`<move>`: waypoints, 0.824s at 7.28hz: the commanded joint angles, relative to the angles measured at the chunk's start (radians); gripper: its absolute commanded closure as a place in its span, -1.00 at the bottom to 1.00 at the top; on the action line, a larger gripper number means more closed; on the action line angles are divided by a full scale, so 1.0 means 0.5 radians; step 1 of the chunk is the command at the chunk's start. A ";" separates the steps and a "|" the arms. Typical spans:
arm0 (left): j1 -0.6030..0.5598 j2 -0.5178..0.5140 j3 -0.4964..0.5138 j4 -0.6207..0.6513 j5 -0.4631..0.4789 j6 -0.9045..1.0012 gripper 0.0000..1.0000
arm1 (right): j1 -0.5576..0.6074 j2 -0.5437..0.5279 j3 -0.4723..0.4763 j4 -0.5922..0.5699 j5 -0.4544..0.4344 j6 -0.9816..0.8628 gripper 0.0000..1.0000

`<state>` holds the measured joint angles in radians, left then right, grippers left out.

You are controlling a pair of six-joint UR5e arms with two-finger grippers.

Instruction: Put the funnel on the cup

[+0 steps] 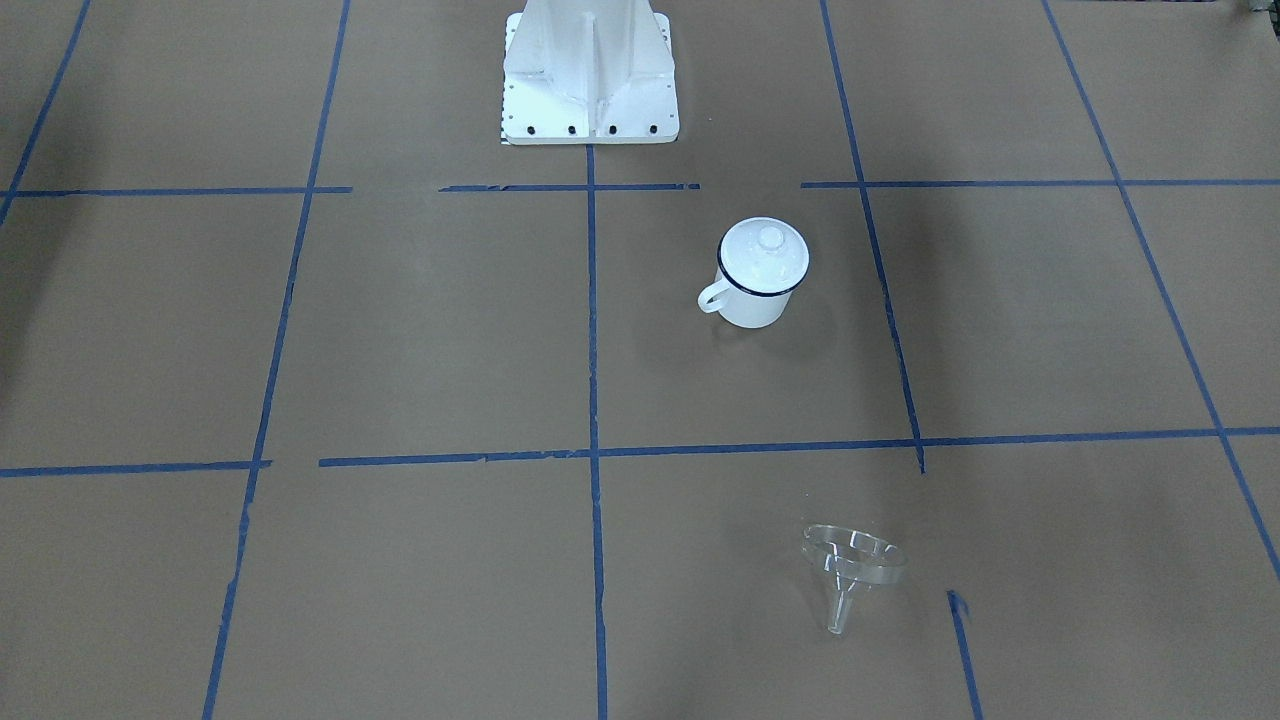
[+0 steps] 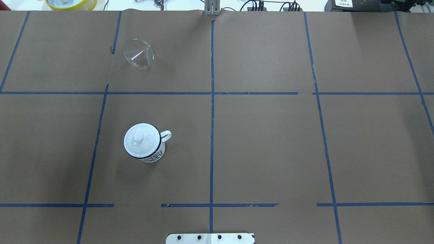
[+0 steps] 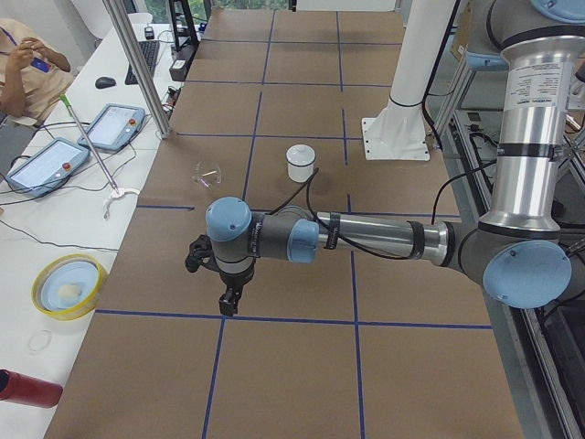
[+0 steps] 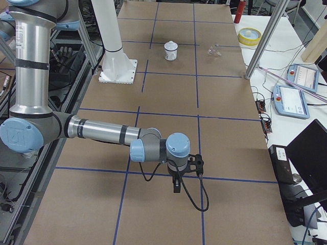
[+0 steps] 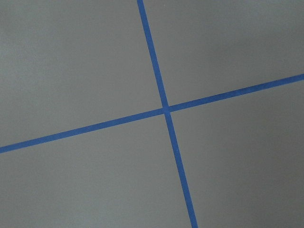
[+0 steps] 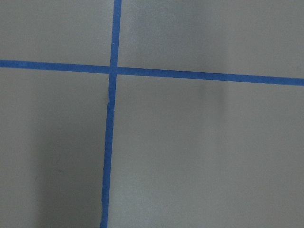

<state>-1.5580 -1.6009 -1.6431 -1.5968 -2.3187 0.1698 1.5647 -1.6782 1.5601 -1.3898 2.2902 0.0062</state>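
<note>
The clear funnel lies on its side on the brown table, spout towards the operators' edge; it also shows in the overhead view. The white cup with a dark blue rim stands upright with a white domed lid on it, handle to the side. In the overhead view the cup is on the robot's left half. My left gripper shows only in the exterior left view, far from both; I cannot tell whether it is open or closed. My right gripper shows only in the exterior right view; I cannot tell whether it is open or closed.
The white robot base stands at the table's near-robot edge. Blue tape lines grid the brown paper. A yellow bowl, a red bottle, tablets and a metal post stand on the operators' side. Both wrist views show only paper and tape.
</note>
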 commanded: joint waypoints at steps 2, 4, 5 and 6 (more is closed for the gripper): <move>0.002 -0.078 0.015 0.000 -0.001 -0.008 -1.00 | 0.000 0.000 0.000 0.000 0.000 0.000 -1.00; 0.002 -0.066 -0.018 -0.018 -0.017 0.001 -1.00 | 0.000 0.000 0.000 0.000 0.000 0.000 -1.00; 0.002 -0.060 0.012 -0.100 -0.008 -0.014 -1.00 | 0.000 0.000 0.000 0.000 0.000 0.000 -1.00; 0.002 -0.059 0.061 -0.113 -0.005 -0.008 -1.00 | 0.000 0.000 0.000 0.000 0.000 0.000 -1.00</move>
<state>-1.5570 -1.6324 -1.6356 -1.6339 -2.3229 0.1655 1.5647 -1.6781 1.5601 -1.3898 2.2902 0.0062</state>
